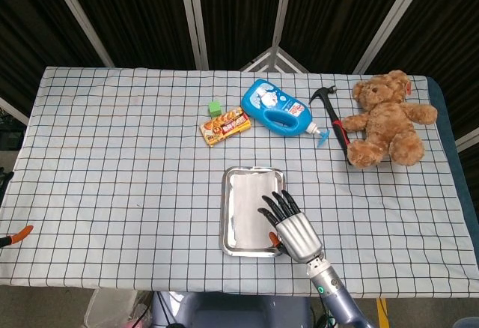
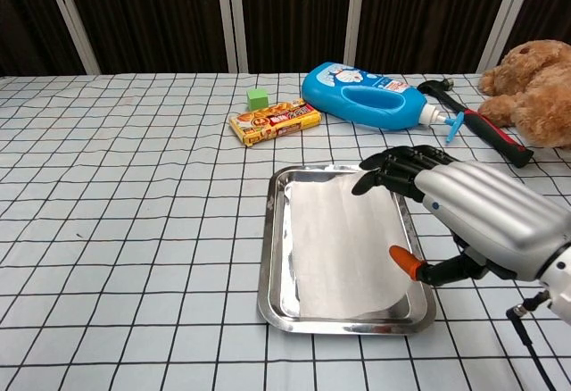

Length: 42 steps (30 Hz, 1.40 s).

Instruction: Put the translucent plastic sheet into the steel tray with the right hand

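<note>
The steel tray (image 2: pixel 272 257) (image 1: pixel 225 223) sits near the table's front edge, a little right of centre. The translucent plastic sheet (image 2: pixel 339 248) (image 1: pixel 245 212) lies flat inside it, covering most of the floor. My right hand (image 2: pixel 464 217) (image 1: pixel 290 227) hovers over the tray's right rim with its fingers spread above the sheet and its orange-tipped thumb (image 2: pixel 403 262) just off the sheet's right edge; nothing is in it. At the far left edge of the head view only the orange thumb tip (image 1: pixel 21 232) and bits of the black fingers of my left hand show.
Behind the tray lie a snack box (image 2: pixel 275 121), a small green block (image 2: pixel 258 98) and a blue detergent bottle (image 2: pixel 370 96). A hammer (image 2: pixel 482 128) and a brown teddy bear (image 2: pixel 535 79) sit at the back right. A checked cloth covers the table.
</note>
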Each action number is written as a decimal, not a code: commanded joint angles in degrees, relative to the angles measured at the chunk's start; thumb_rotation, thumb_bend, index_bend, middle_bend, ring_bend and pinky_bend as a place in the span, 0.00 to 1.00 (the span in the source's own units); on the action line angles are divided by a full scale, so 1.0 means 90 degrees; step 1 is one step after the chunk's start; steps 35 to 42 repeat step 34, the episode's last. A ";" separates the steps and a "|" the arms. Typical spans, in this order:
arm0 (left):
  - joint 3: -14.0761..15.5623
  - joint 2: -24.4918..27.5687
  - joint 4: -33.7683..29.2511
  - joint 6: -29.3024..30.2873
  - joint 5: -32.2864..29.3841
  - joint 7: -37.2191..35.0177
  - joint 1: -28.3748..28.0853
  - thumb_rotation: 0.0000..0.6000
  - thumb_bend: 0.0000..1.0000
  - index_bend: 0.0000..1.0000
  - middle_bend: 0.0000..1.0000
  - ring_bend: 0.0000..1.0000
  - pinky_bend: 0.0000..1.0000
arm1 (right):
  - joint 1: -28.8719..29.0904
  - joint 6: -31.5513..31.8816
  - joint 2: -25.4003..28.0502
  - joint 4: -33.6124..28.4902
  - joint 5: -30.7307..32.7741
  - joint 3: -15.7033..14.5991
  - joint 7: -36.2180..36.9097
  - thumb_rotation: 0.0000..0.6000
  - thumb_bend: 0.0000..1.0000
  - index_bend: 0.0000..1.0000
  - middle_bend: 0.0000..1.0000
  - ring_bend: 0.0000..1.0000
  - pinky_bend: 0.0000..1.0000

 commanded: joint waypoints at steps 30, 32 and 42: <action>0.0060 -0.0053 0.0015 0.0119 0.0162 0.0159 0.0028 1.00 0.00 0.00 0.00 0.00 0.00 | -0.1582 0.1792 0.3679 -0.0637 0.0573 -0.0265 0.1005 1.00 0.44 0.00 0.00 0.00 0.00; 0.0069 -0.0061 0.0011 0.0155 0.0194 0.0185 0.0040 1.00 0.00 0.00 0.00 0.00 0.00 | -0.1694 0.1912 0.3832 -0.0609 0.0568 -0.0274 0.1161 1.00 0.44 0.00 0.00 0.00 0.00; 0.0077 -0.0066 0.0010 0.0186 0.0219 0.0196 0.0052 1.00 0.00 0.00 0.00 0.00 0.00 | -0.1789 0.2019 0.3895 -0.0523 0.0570 -0.0263 0.1290 1.00 0.44 0.00 0.00 0.00 0.00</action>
